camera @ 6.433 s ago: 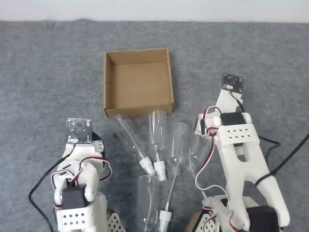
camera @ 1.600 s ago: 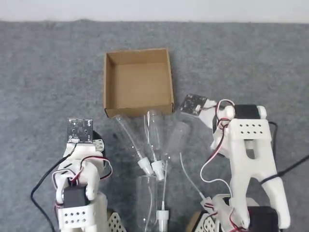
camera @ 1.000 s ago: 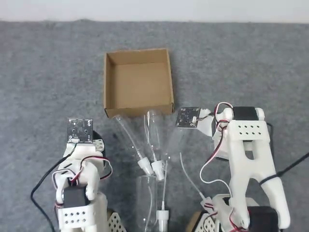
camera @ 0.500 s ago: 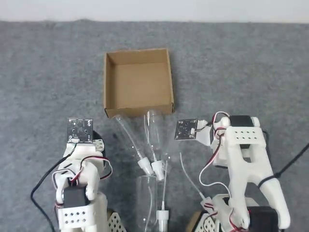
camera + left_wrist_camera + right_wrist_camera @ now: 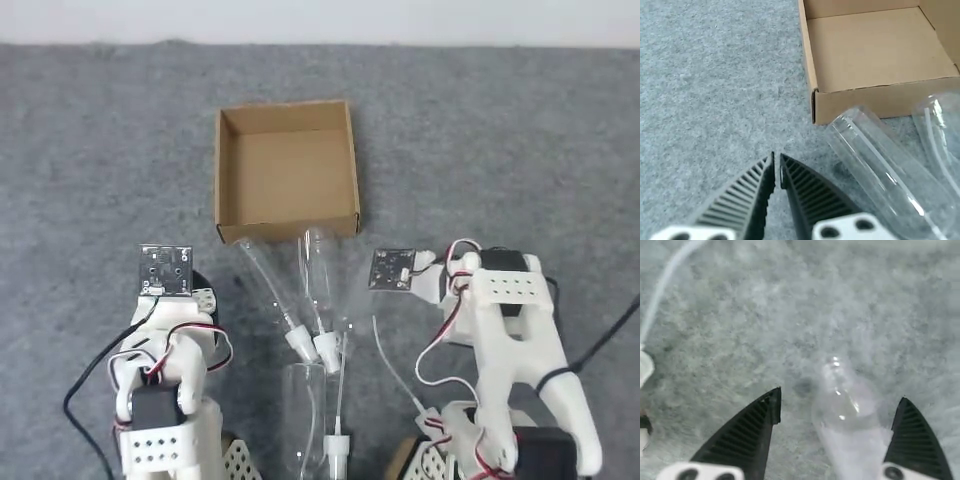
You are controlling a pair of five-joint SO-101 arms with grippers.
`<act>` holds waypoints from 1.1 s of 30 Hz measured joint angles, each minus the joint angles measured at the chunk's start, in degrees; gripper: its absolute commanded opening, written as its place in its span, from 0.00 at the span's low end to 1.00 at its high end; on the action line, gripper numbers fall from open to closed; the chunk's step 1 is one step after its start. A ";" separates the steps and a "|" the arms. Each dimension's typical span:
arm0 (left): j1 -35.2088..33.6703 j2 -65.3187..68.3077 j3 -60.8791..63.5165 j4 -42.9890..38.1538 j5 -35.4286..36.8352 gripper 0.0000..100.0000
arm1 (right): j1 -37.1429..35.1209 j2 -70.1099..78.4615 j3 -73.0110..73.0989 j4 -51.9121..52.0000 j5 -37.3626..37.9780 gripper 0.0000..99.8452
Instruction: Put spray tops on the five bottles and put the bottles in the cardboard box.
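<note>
The cardboard box stands open at the middle back, with nothing in it. Two clear bottles with white spray tops lie just in front of it. A third bottle lies nearer, beside a loose spray top with its tube. My right gripper is open, with a clear topless bottle lying between its fingers. The right arm sits right of the bottles. My left gripper is shut on nothing, over the carpet by the box's near left corner.
Grey carpet covers the table. A loose white dip tube lies between the bottles and the right arm's base. The left arm stands at the near left. There is free carpet left, right and behind the box.
The right arm has turned its gripper about a quarter turn, moved it a little right and nearer, and lowered its wrist over a bottle. The left arm and the box have not moved.
</note>
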 measured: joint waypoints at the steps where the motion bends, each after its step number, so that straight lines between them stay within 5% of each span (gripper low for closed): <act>1: 0.00 0.00 0.00 0.00 0.00 0.02 | 0.62 0.00 0.00 -0.09 0.53 0.31; 17: 0.00 0.00 0.00 0.00 0.00 0.02 | 2.11 0.00 4.13 -4.92 0.35 0.30; 24: 0.00 0.00 0.00 0.00 0.00 0.02 | 2.11 0.00 4.13 -4.92 -0.35 0.10; 33: 0.00 0.00 0.00 0.00 0.00 0.02 | 0.88 0.00 4.13 -5.89 -13.71 0.09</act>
